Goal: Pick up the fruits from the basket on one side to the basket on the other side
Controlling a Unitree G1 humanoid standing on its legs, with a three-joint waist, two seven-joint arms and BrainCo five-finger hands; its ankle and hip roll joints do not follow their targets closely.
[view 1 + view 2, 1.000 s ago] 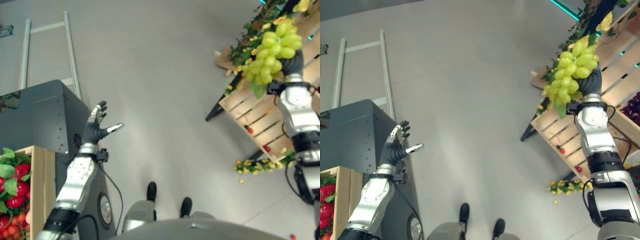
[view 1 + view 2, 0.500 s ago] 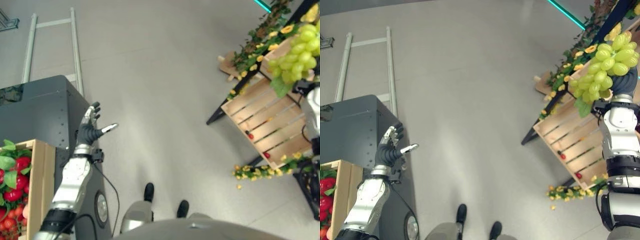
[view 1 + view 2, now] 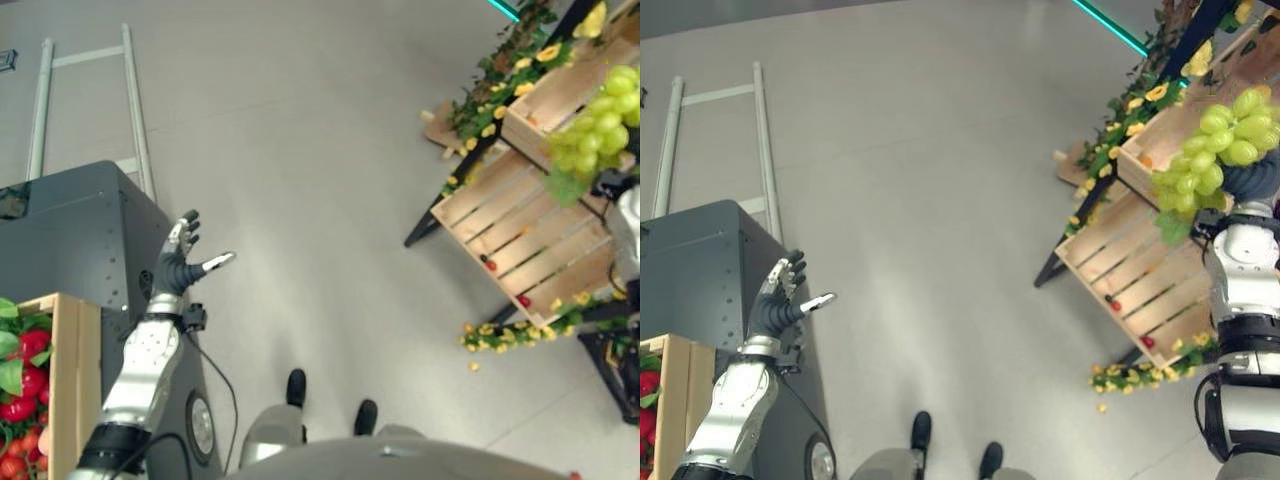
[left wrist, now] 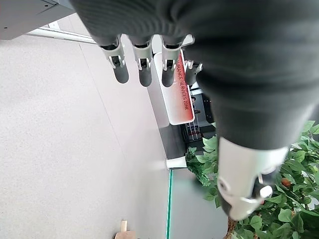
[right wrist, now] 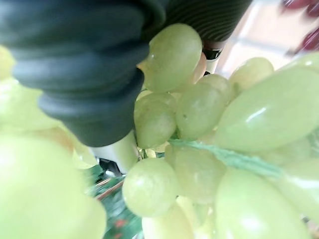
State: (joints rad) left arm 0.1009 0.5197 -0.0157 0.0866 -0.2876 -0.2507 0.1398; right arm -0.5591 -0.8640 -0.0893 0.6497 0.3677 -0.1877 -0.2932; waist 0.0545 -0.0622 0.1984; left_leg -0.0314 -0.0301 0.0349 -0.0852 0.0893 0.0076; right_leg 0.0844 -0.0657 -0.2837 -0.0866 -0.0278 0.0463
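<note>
A bunch of green grapes (image 3: 1212, 148) is held up in the air by my right hand (image 3: 1252, 184) at the right, above the slatted wooden crates (image 3: 1132, 262) of a flower-trimmed stand. Close up, the grapes (image 5: 199, 129) press against the hand's dark cover (image 5: 84, 74). My left hand (image 3: 180, 258) is raised over the floor at the left, fingers (image 4: 142, 59) straight and spread, holding nothing. A wooden crate of red fruit and leaves (image 3: 25, 370) sits at the lower left.
A dark grey cabinet (image 3: 70, 230) stands under my left arm, with a white ladder-like frame (image 3: 85, 100) lying on the floor behind it. Yellow flowers and greenery (image 3: 510, 330) edge the stand. A few small red fruits (image 3: 490, 265) lie in the lower crate.
The camera has shifted a little. My right hand with the grapes has stayed over the stand's crates at the right. My left hand keeps its open pose.
</note>
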